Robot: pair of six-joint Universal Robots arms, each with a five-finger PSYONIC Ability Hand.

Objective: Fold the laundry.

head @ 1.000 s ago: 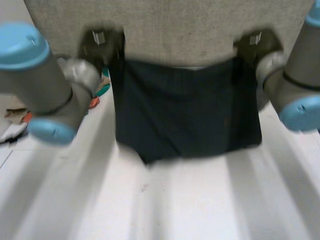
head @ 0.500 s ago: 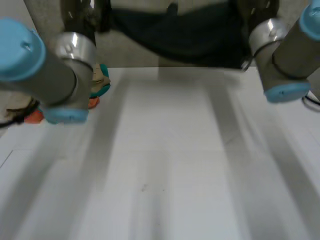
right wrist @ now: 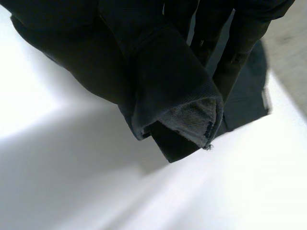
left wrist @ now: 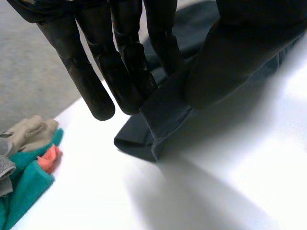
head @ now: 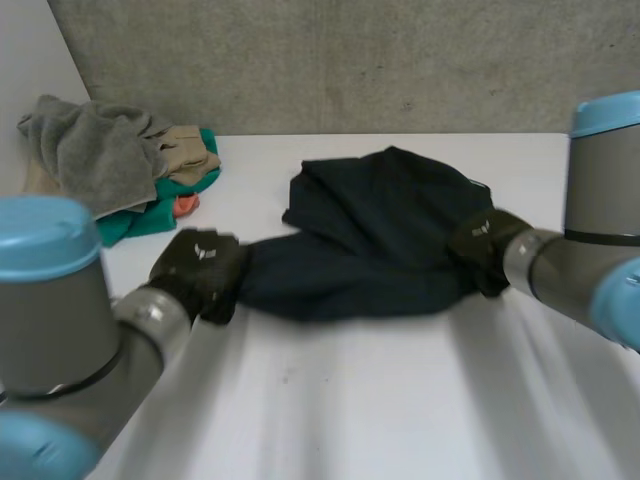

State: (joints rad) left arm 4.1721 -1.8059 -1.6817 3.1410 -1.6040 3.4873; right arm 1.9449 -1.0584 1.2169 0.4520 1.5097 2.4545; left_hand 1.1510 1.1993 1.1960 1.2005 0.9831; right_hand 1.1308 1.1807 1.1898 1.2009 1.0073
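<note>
robot hands [head: 200, 270] [head: 482, 243] on dark garment [head: 370, 240]

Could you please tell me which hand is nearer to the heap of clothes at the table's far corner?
Left. The left hand pinches one edge of the dark garment, just in front of the heap of clothes; the right hand grips its opposite edge, farther off.

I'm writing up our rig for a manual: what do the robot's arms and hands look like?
The left arm and right arm are thick grey cylinders with light-blue caps. The left robot hand and right robot hand are black, with a small white mark on each back.
</note>
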